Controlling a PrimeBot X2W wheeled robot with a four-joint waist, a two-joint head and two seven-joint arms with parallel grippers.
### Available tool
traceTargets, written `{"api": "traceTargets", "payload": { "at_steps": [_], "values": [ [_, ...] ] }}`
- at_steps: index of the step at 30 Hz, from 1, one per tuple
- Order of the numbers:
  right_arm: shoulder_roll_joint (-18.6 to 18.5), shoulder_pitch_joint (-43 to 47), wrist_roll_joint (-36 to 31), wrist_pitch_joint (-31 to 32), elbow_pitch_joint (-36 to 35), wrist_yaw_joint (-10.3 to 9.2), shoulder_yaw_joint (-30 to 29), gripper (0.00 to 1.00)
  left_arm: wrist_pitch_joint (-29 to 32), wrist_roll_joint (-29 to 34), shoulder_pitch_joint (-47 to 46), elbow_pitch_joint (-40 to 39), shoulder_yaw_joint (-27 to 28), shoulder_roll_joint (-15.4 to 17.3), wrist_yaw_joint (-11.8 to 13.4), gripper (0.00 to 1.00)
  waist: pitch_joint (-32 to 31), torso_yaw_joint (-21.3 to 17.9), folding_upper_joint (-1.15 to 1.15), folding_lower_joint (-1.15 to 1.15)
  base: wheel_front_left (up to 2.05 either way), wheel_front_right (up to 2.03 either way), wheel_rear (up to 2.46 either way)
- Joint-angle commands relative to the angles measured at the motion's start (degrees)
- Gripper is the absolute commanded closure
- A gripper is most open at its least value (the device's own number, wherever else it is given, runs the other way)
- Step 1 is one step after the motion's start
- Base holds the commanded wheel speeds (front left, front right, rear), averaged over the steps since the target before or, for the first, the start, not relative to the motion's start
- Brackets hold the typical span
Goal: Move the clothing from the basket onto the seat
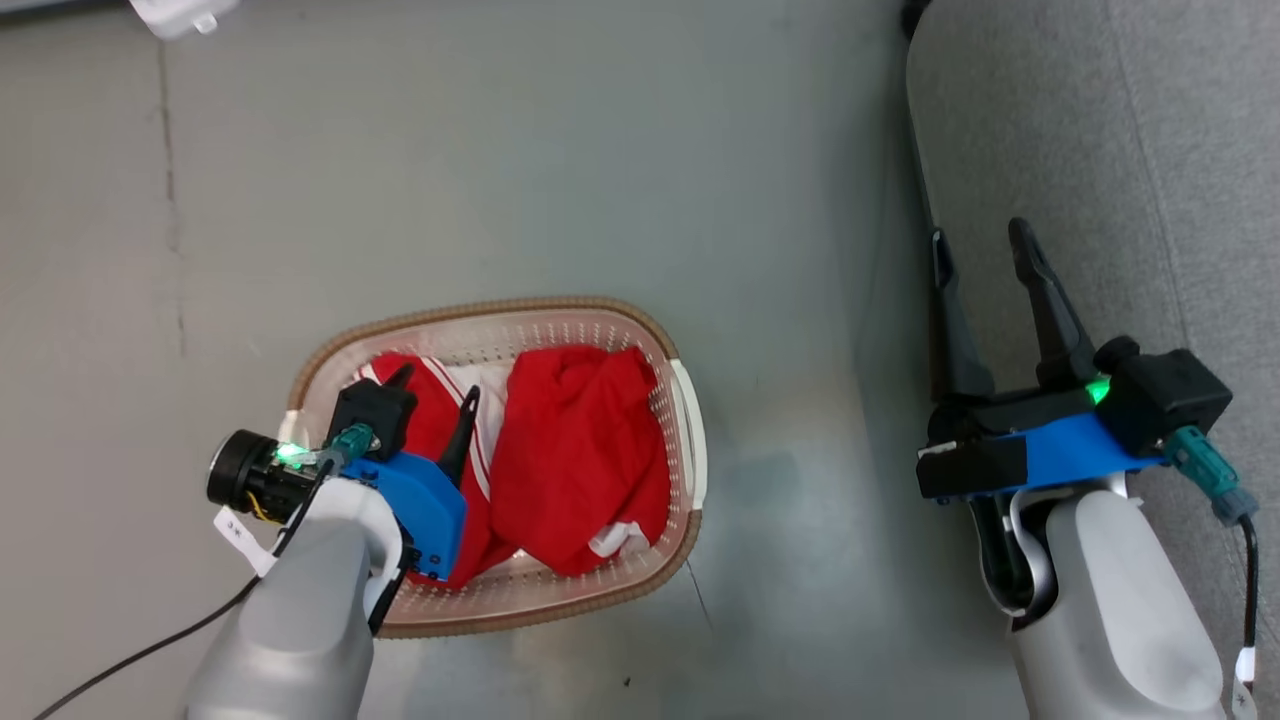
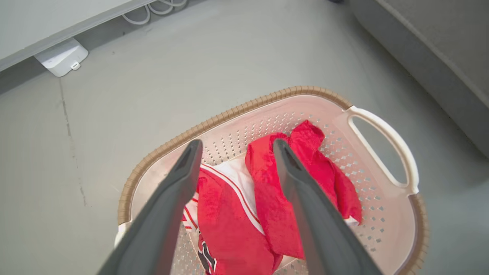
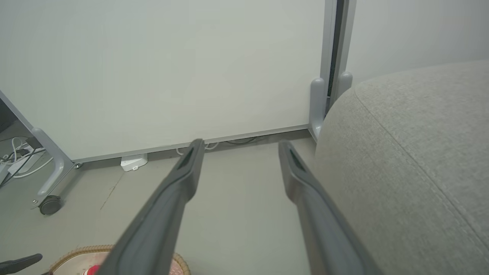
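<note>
Left gripper (image 1: 435, 385): right below you, over the near-left part of the basket. Your wrist view shows its two fingers spread wide (image 2: 237, 143) with nothing between them. You cannot tell whether the tips touch the cloth.
Right gripper (image 1: 979, 232): at your lower right, along the left edge of the seat. Its fingers stand well apart (image 3: 241, 142) and it holds nothing.
Basket (image 1: 500, 305): on the floor in front of you and left of the seat. It stands upright, with its brown rim (image 2: 244, 107) and one white handle plain to see. A sliver of rim shows at the bottom of your right wrist view (image 3: 76, 252).
Striped garment (image 1: 432, 425): in the basket's left half, under your left gripper. It is red with white stripes and a white panel (image 2: 225, 214).
Plain red garment (image 1: 580, 450): in the basket's right half, crumpled, touching the striped one (image 2: 309, 168).
Seat (image 1: 1100, 150): to your right, apart from the basket. It is light grey with a seam (image 3: 412, 152) and has no cloth on it.
Floor (image 1: 550, 150): grey and smooth, running beyond the basket.
White box (image 2: 61, 57): far off, at the foot of the wall panel (image 3: 172, 76).
</note>
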Motion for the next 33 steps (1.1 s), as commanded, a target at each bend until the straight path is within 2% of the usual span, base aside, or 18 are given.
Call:
{"api": "traceTargets", "payload": {
  "at_steps": [1, 6, 12, 20, 28, 33],
  "values": [
    [-0.1, -1.8, -0.1, -0.1, -0.5, -0.02, 0.0, 0.0, 0.1, 0.3, -2.2, 2.8, -0.6, 0.5, -0.1, 0.0, 3.9, -1.2, 0.0, -0.01, 0.0, 0.0, 0.0],
    [-0.1, -4.0, -0.1, 0.0, -1.6, -0.02, 0.0, 0.0, 1.4, 1.0, -6.6, 9.3, -2.1, 0.8, -0.1, 0.0, 8.2, -1.9, 0.0, -0.01, 0.0, 0.0, 0.0],
    [-0.1, -6.5, -0.6, 0.0, -2.8, -0.02, -0.7, 0.0, 3.9, 2.5, -10.6, 12.7, -4.1, 0.9, 0.6, 0.0, 13.2, -2.0, 0.0, -0.01, 0.0, 0.0, 0.0],
    [-0.1, -8.8, -1.2, 0.0, -4.2, -0.03, -1.7, 0.0, 7.6, 4.4, -14.6, 13.9, -6.7, 1.0, 1.6, 0.0, 18.6, -2.0, 0.0, -0.01, 0.0, 0.0, 0.0],
    [-0.1, -10.3, -1.7, -0.1, -5.4, -0.03, -2.5, 0.0, 11.4, 7.4, -17.6, 14.5, -10.6, 2.9, 2.5, 0.0, 23.4, -2.4, 0.0, -0.01, 0.0, 0.0, 0.0],
    [-0.1, -10.6, -1.6, 0.0, -6.0, -0.03, -3.2, 0.0, 14.4, 8.7, -19.4, 14.6, -12.4, 2.5, 4.2, 0.0, 25.9, -2.9, 0.0, -0.01, 0.0, 0.0, 0.0]
  ]
}}
